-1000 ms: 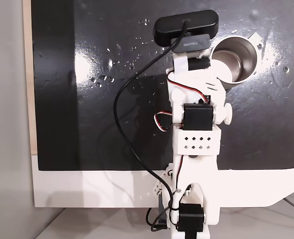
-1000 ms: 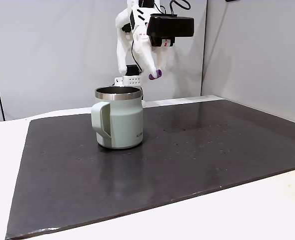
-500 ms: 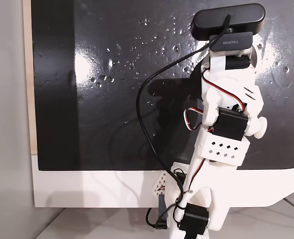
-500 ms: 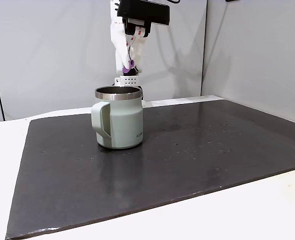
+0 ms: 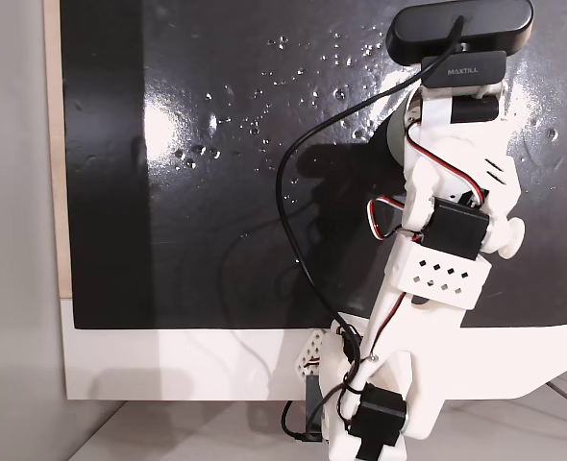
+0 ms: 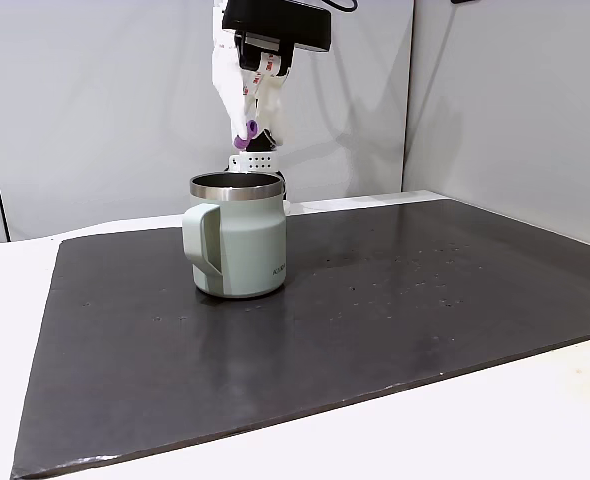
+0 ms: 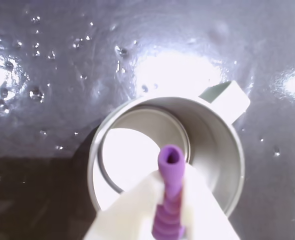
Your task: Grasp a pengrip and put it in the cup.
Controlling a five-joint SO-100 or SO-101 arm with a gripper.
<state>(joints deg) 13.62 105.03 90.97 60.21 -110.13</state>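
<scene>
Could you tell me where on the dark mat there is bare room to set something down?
In a fixed view, the mat is bare from the cup to its right edge, and along the front strip nearest the camera. The crowded spot is at the cup, where the gripper hangs above the rim holding the pengrip.

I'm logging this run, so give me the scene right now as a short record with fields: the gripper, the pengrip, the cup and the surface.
gripper: shut on the pengrip, held above the cup
pengrip: purple, ribbed, hollow end facing the camera, over the cup's opening in the wrist view
cup: upright, pale green outside, metal rim, handle on the left in a fixed view; nothing visible inside
surface: dark mat
</scene>
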